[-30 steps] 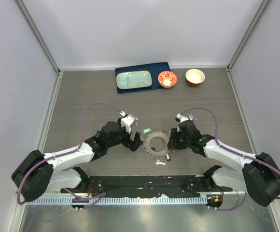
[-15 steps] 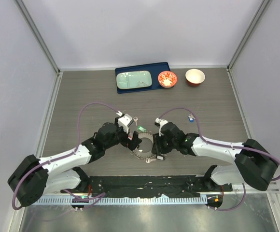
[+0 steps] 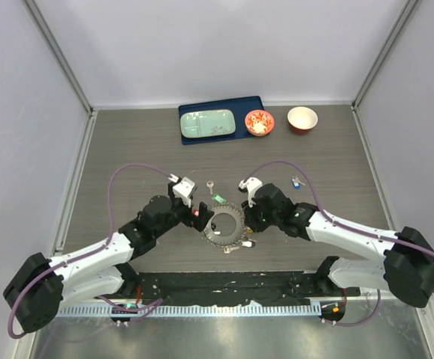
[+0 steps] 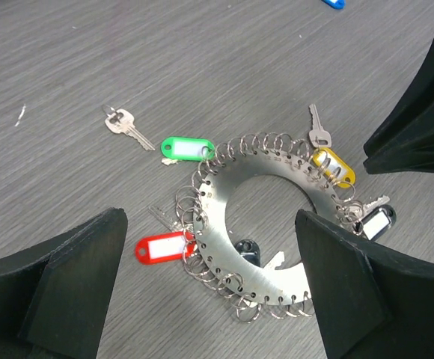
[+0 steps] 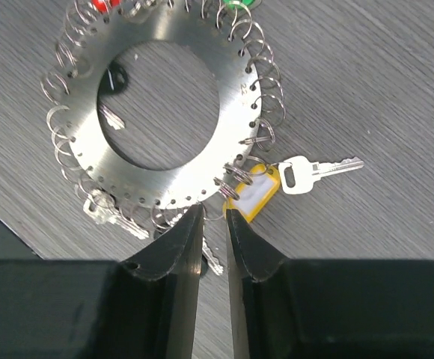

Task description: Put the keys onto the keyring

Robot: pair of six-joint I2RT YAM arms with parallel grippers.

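The keyring point(image 3: 224, 223) lies flat mid-table, a toothed metal disc point(image 4: 218, 187) hung with many small split rings. Keys with red point(image 4: 161, 247), green point(image 4: 187, 147) and yellow point(image 4: 333, 165) tags sit at its rim. A plain silver key point(image 4: 127, 128) lies loose beyond it. My left gripper point(image 3: 201, 217) hovers wide open over the ring's left side, its fingers point(image 4: 75, 278) clear of it. My right gripper point(image 5: 215, 213) has its fingers almost together at the ring's rim point(image 5: 164, 183), beside the yellow tag point(image 5: 258, 193), with nothing held between the tips.
A blue-tagged key point(image 3: 297, 182) lies behind my right arm. At the back stand a dark blue tray point(image 3: 256, 105) with a pale green plate point(image 3: 208, 123), a red-and-white bowl point(image 3: 260, 122) and a second bowl point(image 3: 302, 118).
The keyring has slid to the left with my right gripper at its rim. My right arm has reached further left. My left wrist has drawn back to the left.
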